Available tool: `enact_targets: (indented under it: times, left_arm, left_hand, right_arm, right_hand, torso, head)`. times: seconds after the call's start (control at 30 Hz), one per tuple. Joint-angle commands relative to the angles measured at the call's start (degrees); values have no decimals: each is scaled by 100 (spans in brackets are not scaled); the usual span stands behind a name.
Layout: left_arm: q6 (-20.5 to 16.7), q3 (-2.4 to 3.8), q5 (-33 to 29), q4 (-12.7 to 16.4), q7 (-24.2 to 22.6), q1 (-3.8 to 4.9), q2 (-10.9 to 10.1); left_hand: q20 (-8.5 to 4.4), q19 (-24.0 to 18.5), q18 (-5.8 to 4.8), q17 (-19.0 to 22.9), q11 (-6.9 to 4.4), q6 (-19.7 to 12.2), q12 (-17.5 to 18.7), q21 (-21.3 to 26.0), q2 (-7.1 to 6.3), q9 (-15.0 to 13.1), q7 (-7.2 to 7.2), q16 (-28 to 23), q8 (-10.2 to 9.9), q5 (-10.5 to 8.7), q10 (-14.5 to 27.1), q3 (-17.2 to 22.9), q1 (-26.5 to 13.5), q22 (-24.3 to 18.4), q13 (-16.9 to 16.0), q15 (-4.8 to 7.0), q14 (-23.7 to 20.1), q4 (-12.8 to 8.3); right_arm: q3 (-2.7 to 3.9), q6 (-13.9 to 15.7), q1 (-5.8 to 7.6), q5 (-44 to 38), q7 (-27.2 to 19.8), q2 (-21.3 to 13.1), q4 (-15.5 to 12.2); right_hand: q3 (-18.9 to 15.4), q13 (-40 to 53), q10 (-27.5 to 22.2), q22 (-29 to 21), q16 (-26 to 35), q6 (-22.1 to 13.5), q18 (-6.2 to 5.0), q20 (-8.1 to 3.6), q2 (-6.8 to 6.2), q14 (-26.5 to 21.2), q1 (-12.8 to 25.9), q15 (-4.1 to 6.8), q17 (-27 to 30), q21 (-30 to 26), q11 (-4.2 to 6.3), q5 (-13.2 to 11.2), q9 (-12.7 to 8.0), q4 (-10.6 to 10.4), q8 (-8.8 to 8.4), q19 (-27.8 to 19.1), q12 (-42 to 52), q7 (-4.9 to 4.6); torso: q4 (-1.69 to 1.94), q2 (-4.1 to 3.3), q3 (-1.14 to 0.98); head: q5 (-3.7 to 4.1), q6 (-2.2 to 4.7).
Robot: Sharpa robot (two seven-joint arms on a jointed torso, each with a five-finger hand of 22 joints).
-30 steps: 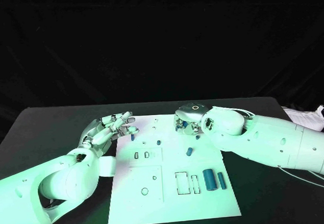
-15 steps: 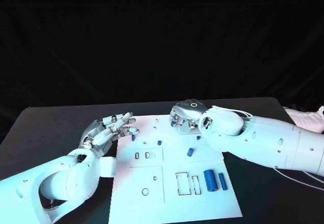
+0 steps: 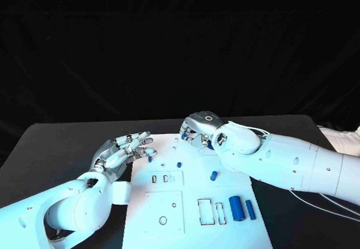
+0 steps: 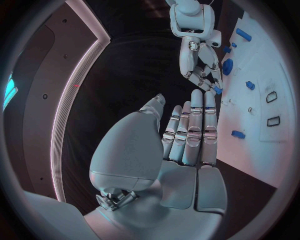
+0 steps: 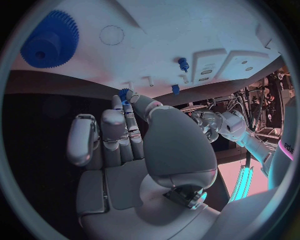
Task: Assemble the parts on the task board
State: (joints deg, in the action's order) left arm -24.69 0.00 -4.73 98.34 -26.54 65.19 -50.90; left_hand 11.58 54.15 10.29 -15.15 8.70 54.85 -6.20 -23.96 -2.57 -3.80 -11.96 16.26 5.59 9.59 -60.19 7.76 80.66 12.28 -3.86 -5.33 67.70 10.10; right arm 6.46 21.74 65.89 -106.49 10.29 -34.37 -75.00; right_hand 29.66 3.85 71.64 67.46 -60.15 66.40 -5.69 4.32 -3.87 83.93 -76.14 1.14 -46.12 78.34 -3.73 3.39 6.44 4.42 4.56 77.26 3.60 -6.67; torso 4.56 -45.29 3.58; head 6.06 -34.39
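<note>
While the task board lies mid-frame on the black tabletop, right hand pinches a small blue part over its top edge; left hand, fingers spread, holds nothing at upper-left corner. Blue cylinders lie lower right, a blue gear nearby.

The right hand hides the task board's far edge.

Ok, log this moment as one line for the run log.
left hand: open, at board's left edge | right hand: pinching small blue part at far edge | task board: several blue parts loose
</note>
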Motion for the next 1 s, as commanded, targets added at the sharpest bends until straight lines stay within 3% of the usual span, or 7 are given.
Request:
enact_targets:
  times: [0.03, 0.37, 0.47, 0.67, 1.0]
  left_arm:
    - [125, 10, -10, 30, -36, 11, 4]
    - [126, 17, 1, 40, -35, 21, 9]
    - [129, 18, 4, 44, -35, 23, 12]
    - [125, 19, 7, 44, -35, 25, 11]
    - [127, 21, 8, 51, -30, 33, 12]
  left_hand:
    - [-1, -20, 0, -7, 19, -11, 24, -34, 45, 8, -19, 7, -26, -14, 20, -1, 2, 6, 7, -3, -28, -49]
    - [-1, -20, 0, -7, 19, -11, 24, -34, 45, 8, -19, 7, -26, -14, 20, -1, 2, 6, 7, -3, -28, -49]
    - [-1, -20, 0, -7, 19, -11, 24, -34, 45, 8, -19, 7, -26, -14, 20, -1, 2, 6, 7, -3, -28, -49]
    - [0, -29, -1, -12, 21, -13, 31, -33, 46, 8, -19, 0, -31, -14, 21, 2, 5, 6, 7, -5, -40, -56]
    - [0, -29, -1, -12, 21, -13, 31, -33, 46, 8, -19, 0, -31, -14, 21, 2, 5, 6, 7, -5, -40, -56]
  right_arm:
    - [1, 50, 11, 9, -32, 76, 59]
    - [-3, -89, 19, 10, -121, 325, 333]
    - [-9, -124, 19, 7, -145, 386, 406]
    - [-16, -206, 18, -5, -156, 471, 500]
    - [-27, -305, 18, -106, -20, 563, 603]
  right_hand:
    - [34, 8, 33, 8, -33, 1, 111, 30, 86, 112, -138, 7, -5, 31, 29, -13, 9, 9, -16, 14, -9, -38]
    - [37, 6, 20, 15, -46, -6, 112, 34, 78, 110, -137, 6, -16, 37, 26, -10, 12, 10, -25, 13, -11, -43]
    - [39, 5, 15, 19, -44, -9, 113, 35, 75, 108, -138, 5, -11, 39, 24, -9, 13, 12, -29, 13, -12, -45]
    - [40, 4, 9, 19, -51, -13, 112, 37, 71, 107, -139, 4, -18, 40, 22, -8, 13, 14, -33, 11, -13, -48]
    - [21, -2, -38, -11, -32, -39, 104, 51, 32, 86, -93, -14, 29, 29, 4, -12, 20, -9, -59, -22, -14, -63]
  torso:
    - [21, -21, 12]
    - [32, -40, 4]
    - [36, -42, 14]
    - [20, -46, 11]
    - [24, -56, 18]
  head:
    - [1, 10]
    - [-64, 12]
    - [-63, -7]
    - [-95, -17]
    - [-74, -23]
